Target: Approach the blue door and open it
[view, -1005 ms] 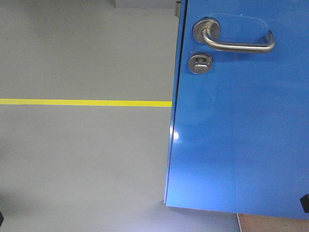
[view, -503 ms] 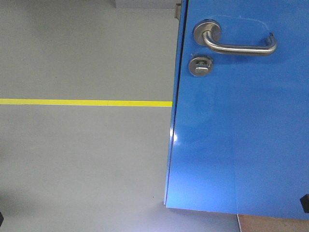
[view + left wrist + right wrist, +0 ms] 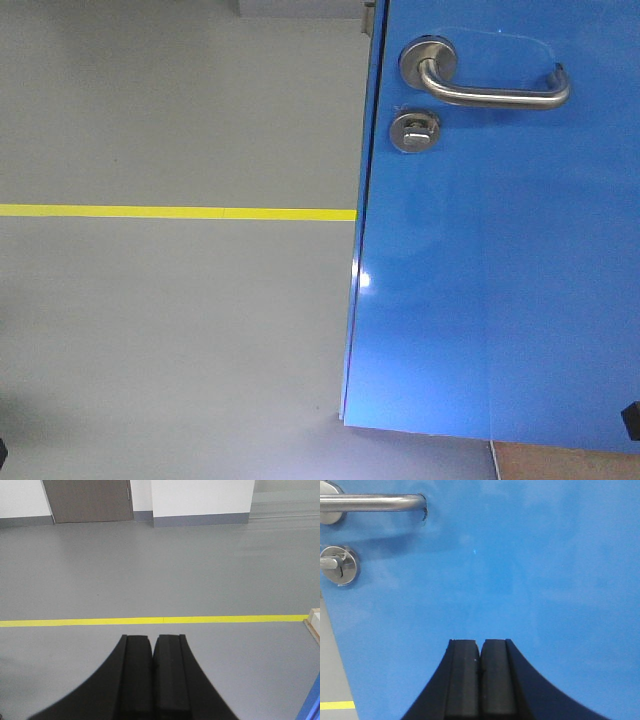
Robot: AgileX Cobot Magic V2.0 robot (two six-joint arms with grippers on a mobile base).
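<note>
The door (image 3: 500,250) fills the right half of the front view, its free edge standing clear so that grey floor (image 3: 170,330) shows past it; it is judged to be already swung partly open. The handle (image 3: 490,90) is set near that edge, with the lock (image 3: 413,131) just below it.

The right hand (image 3: 480,680) is held with its pads pressed together and nothing between them, pointed squarely at the blue panel below and right of the handle, presumably so the door can be pushed, not gripped. The left hand (image 3: 152,675) is likewise closed and empty, aimed past the door over open floor.

Only the left wrist view shows the far wall and a brown door (image 3: 87,500); the yellow line (image 3: 175,212) is seen in all three views.
</note>
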